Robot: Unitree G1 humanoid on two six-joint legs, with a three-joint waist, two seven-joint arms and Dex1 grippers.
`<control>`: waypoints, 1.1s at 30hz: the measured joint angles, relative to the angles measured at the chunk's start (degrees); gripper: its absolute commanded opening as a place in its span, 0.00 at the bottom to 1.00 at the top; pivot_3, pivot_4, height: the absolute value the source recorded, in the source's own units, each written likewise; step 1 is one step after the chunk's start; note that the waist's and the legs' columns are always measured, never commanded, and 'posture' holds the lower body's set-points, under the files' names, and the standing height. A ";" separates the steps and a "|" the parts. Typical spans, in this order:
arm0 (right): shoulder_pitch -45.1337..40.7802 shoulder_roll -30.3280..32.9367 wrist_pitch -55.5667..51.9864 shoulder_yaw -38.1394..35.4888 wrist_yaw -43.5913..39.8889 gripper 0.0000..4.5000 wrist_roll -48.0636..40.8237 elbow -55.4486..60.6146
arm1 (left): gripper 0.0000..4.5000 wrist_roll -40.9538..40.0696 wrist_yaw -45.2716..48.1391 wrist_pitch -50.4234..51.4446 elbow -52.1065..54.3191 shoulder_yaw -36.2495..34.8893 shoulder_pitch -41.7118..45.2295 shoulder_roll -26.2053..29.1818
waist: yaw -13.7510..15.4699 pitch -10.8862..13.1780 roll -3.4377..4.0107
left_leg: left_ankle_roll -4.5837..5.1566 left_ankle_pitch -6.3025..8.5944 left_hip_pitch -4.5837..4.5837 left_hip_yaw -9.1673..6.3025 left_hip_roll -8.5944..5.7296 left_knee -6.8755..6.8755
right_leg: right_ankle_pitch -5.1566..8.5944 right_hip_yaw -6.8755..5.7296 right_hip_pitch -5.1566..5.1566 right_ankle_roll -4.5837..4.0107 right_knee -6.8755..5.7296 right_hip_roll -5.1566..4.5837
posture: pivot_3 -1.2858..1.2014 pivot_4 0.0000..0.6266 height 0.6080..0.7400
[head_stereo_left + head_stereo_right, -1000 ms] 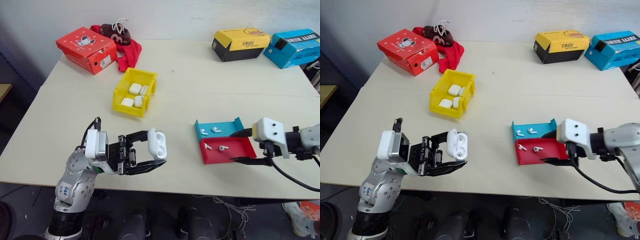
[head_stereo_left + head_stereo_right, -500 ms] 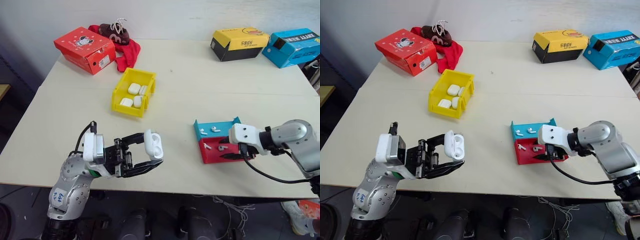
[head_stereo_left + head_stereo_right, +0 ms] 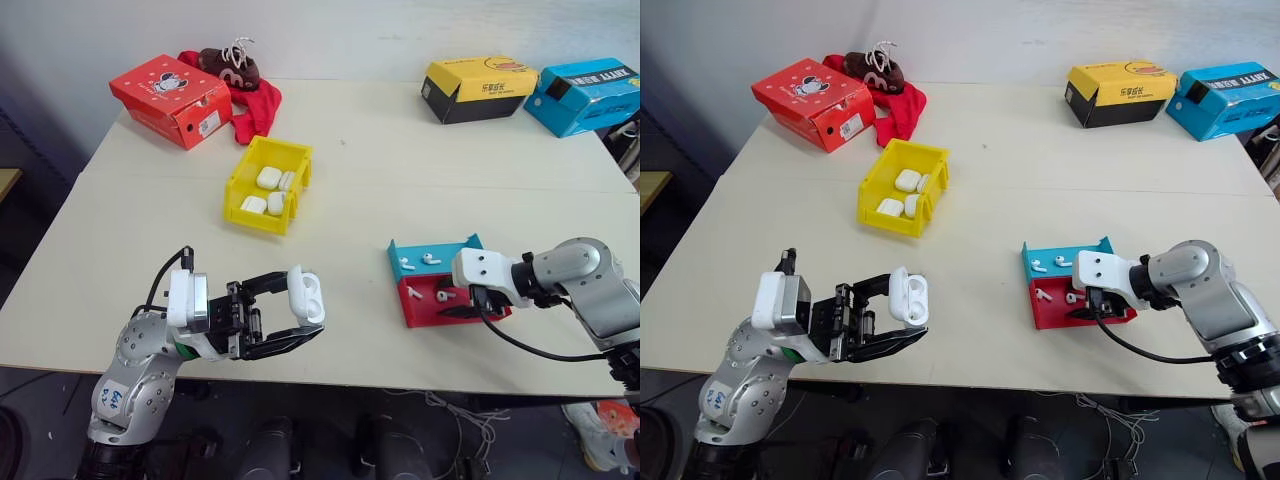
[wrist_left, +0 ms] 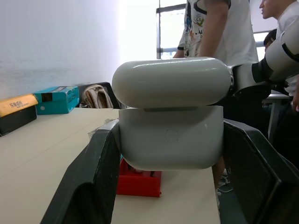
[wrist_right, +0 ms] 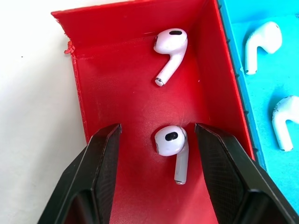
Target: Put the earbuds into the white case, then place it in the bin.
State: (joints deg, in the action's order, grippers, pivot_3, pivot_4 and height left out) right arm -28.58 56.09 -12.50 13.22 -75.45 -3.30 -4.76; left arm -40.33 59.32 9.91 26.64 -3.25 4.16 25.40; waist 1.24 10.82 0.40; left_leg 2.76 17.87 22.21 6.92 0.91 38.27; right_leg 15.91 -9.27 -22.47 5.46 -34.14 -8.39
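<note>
Head camera: my left gripper (image 3: 300,320) clamps the white case (image 3: 306,293), lid raised, above the table's near edge, well short of the yellow bin (image 3: 268,184). The bin sits mid-table and already holds four white cases (image 3: 269,177). To the bin's right and nearer me lies a shallow tray, one half blue (image 3: 436,257), one half red (image 3: 450,300); two earbuds lie in each half. My right gripper (image 3: 462,306) reaches down into the red half. Beyond the bin stand a red shoebox (image 3: 172,97), a yellow-and-black box (image 3: 480,88) and a blue box (image 3: 587,92).

Left wrist camera: the case (image 4: 170,114) fills the space between my two black fingers (image 4: 88,186), gripped at its sides, the lid ajar. A person (image 4: 217,28) stands behind it.

Right wrist camera: my right fingers (image 5: 96,172) stand apart in the red half (image 5: 119,84), straddling one earbud (image 5: 171,147) without touching it. A second earbud (image 5: 169,49) lies farther along the same half; two more (image 5: 259,44) rest in the blue half (image 5: 261,93).
</note>
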 measured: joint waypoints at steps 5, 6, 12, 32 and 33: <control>-0.14 0.00 0.02 0.00 -0.53 0.56 0.16 -0.38 | 0.62 -0.11 0.00 0.06 0.00 -0.01 0.00 0.25 | 0.03 0.00 -0.01 | 0.00 0.00 0.00 0.00 0.00 0.00 | 0.00 0.00 0.00 0.00 -0.01 -0.01 | 0.52 0.24 1.00; -0.18 0.00 0.06 0.00 -0.64 0.56 0.19 -0.52 | 0.62 -0.12 0.00 0.07 0.00 -0.01 0.00 0.26 | 0.04 -0.01 -0.01 | 0.00 0.00 0.00 0.00 0.00 0.00 | 0.00 0.00 0.01 0.00 -0.01 -0.01 | 0.52 0.24 1.00; -0.53 0.00 0.09 0.00 -1.06 0.52 0.55 -1.33 | 0.62 -0.12 -0.10 0.07 0.00 -0.01 0.00 0.27 | 0.03 -0.02 -0.04 | 0.00 0.00 -0.02 0.00 0.00 0.02 | 0.00 0.00 0.02 0.00 -0.03 -0.01 | 0.52 0.24 1.00; -1.03 -0.04 -0.03 0.00 -1.44 0.19 1.33 -2.32 | 0.62 -0.28 -0.09 0.23 0.08 -0.01 -0.44 0.55 | -0.03 -0.07 -0.12 | 0.00 0.00 -0.03 0.00 0.00 0.03 | 0.00 0.01 0.02 0.00 -0.05 -0.03 | 0.52 0.24 1.00; -1.03 -0.04 -0.08 0.00 -1.44 0.19 1.34 -2.30 | 0.62 -0.77 -0.03 0.90 0.12 0.00 -0.47 0.77 | -0.03 -0.07 -0.12 | 0.00 0.00 -0.03 0.00 0.00 0.03 | 0.00 0.01 0.02 0.00 -0.05 -0.03 | 0.52 0.24 1.00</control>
State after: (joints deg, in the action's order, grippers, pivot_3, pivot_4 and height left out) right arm -29.61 56.05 -12.58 13.22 -76.88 -1.95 -7.06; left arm -41.10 59.30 10.82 26.77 -3.25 3.69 26.17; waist 1.21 10.75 0.28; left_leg 2.76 17.87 22.18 6.92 0.91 38.30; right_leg 15.90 -9.26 -22.45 5.46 -34.19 -8.42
